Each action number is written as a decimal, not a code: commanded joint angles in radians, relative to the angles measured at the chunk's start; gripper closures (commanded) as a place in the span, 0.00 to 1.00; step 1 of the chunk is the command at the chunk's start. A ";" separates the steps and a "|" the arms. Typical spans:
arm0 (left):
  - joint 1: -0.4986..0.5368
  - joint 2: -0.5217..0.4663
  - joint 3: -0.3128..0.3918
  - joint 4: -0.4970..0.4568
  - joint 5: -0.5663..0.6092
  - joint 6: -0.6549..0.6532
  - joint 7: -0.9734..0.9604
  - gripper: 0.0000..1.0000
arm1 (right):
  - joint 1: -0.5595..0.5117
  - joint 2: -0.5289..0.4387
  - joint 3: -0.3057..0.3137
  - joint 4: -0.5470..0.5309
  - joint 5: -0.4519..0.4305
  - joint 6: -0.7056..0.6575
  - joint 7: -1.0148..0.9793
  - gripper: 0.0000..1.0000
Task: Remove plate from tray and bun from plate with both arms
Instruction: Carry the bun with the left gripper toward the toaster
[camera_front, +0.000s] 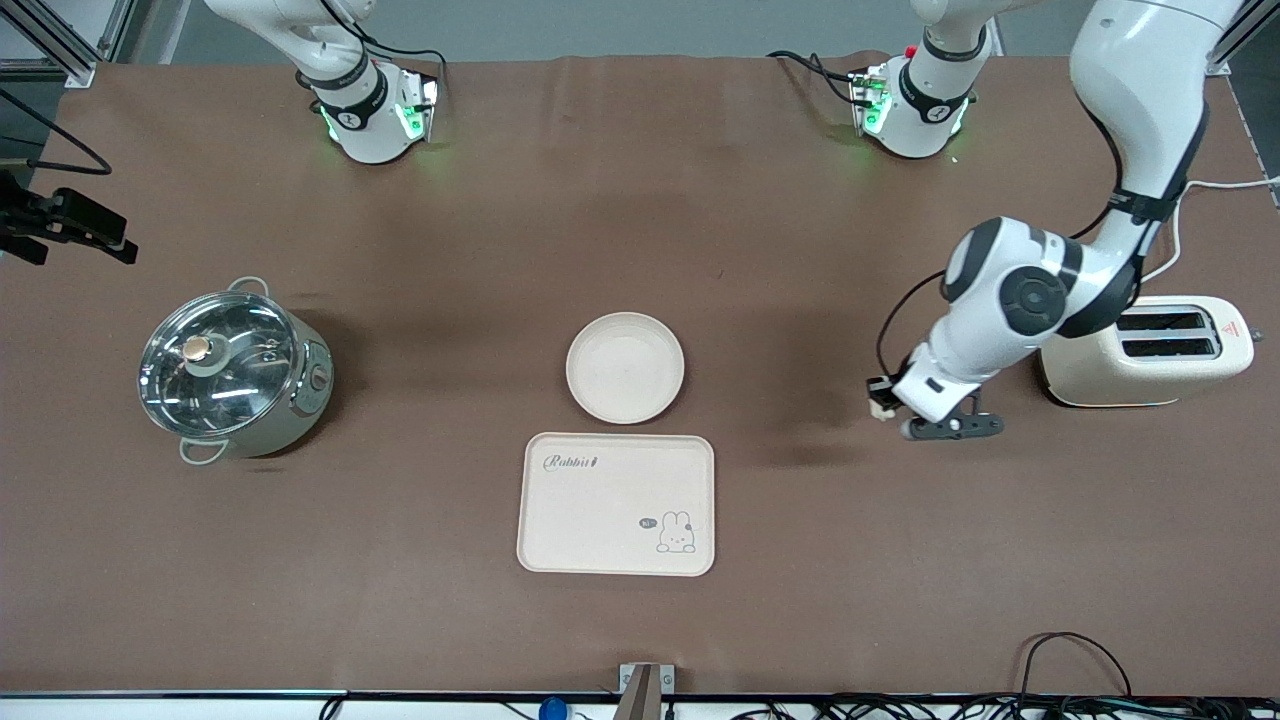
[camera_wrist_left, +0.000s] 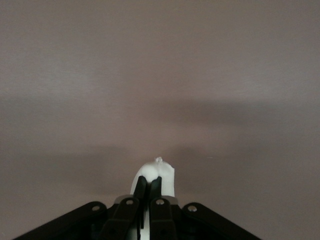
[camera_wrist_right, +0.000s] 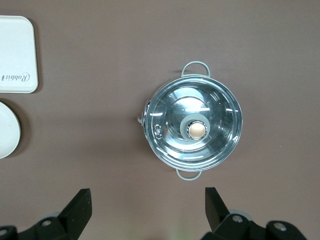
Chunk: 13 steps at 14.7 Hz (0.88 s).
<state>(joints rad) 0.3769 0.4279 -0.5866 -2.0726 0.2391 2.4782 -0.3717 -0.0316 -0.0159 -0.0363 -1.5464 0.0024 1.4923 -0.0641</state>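
The round cream plate (camera_front: 625, 367) lies empty on the brown cloth, just farther from the front camera than the rectangular "Rabbit" tray (camera_front: 616, 504), which is also empty. Both show at the edge of the right wrist view, the plate (camera_wrist_right: 6, 130) and the tray (camera_wrist_right: 15, 52). My left gripper (camera_front: 950, 427) is low over bare cloth beside the toaster. In the left wrist view, the left gripper (camera_wrist_left: 149, 181) is shut on the small white bun (camera_wrist_left: 167, 176). The bun is partly hidden in the front view. My right gripper (camera_wrist_right: 147, 200) is open and empty, high over the cloth near the pot.
A steel pot with a glass lid (camera_front: 232, 375) stands toward the right arm's end; it also shows in the right wrist view (camera_wrist_right: 192, 127). A cream toaster (camera_front: 1150, 350) stands toward the left arm's end, close to the left arm's elbow. Cables run along the front edge.
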 joint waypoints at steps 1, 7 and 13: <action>0.059 0.049 -0.019 -0.041 0.020 0.093 0.039 0.83 | -0.004 -0.001 0.004 0.005 -0.012 -0.007 0.007 0.00; 0.063 0.092 -0.016 -0.032 0.104 0.128 0.027 0.00 | -0.001 -0.001 0.006 0.005 -0.012 -0.007 0.007 0.00; 0.056 0.083 -0.018 -0.011 0.115 0.113 0.030 0.00 | 0.001 -0.001 0.006 0.005 -0.012 -0.004 0.007 0.00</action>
<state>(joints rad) 0.4345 0.5194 -0.5982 -2.0955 0.3313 2.5985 -0.3347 -0.0311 -0.0158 -0.0356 -1.5465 0.0024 1.4923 -0.0642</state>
